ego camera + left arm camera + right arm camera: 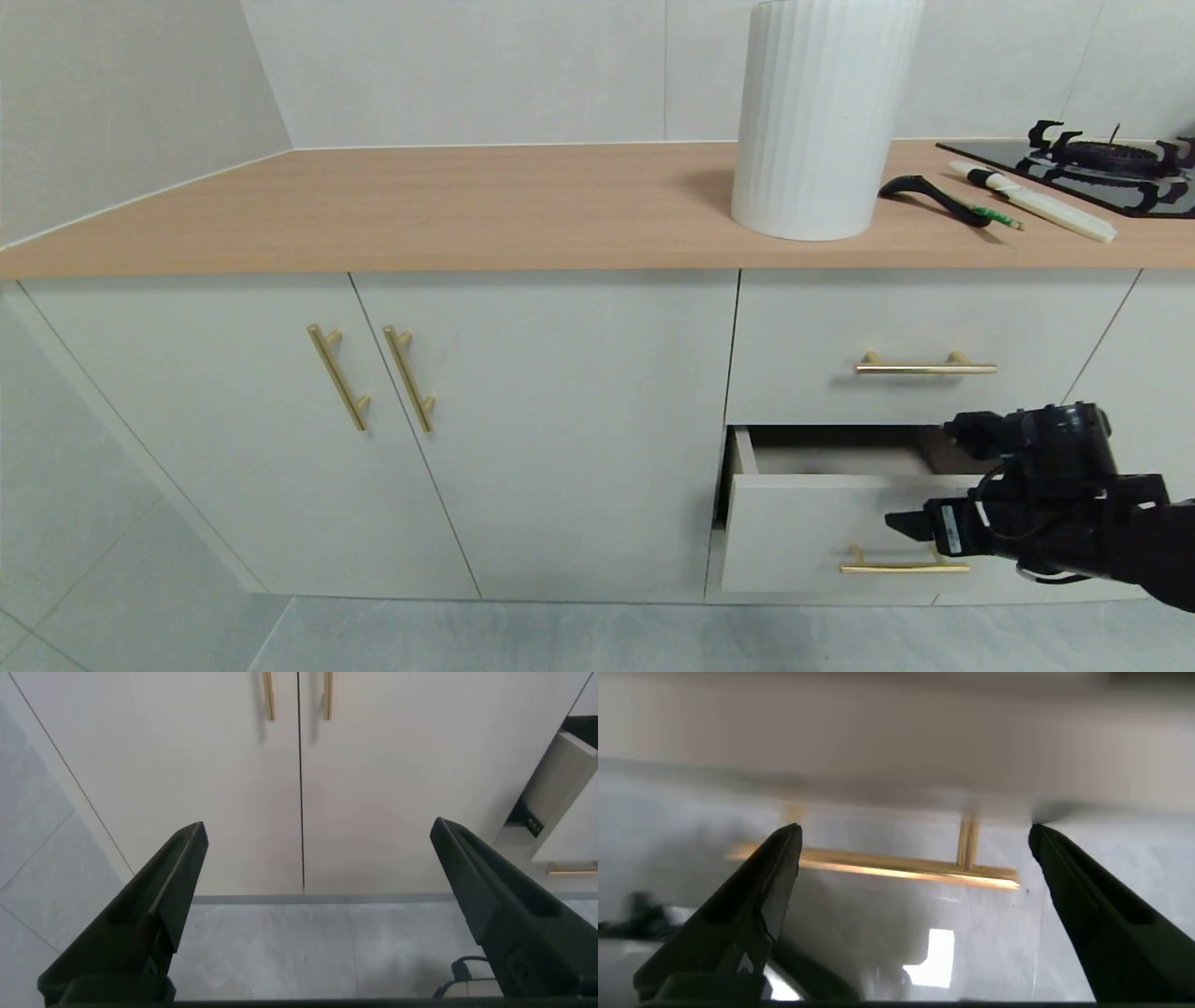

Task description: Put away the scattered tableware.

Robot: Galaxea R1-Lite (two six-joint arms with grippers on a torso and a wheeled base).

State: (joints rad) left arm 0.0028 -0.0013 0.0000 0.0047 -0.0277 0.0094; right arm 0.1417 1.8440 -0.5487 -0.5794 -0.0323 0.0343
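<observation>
Your right gripper [920, 530] hangs just in front of the white lower drawer [803, 532], a little above its thin gold bar handle [904, 566]. Its fingers are apart and hold nothing. The drawer is pulled out only part of the way.

The scattered tableware is well above the drawer, up on the brown wooden counter [467, 205]. There is a black tool with a curved handle [934, 198] and a long cream-white piece shaped like a knife [1041, 203]. A tall white ribbed tub [817, 121] stands just beside them.

Your left gripper [318, 905] is off to the side of the drawer, facing the two white cupboard doors [392, 784]. Its fingers are wide apart and empty.

Here is what I think could go wrong. The gap in the drawer looks small, so a long piece could hit the edge and fall to the floor. If you pull the handle with the fingers only partly around it, they may slip off. When you reach up, the arm could bump the tub.
</observation>
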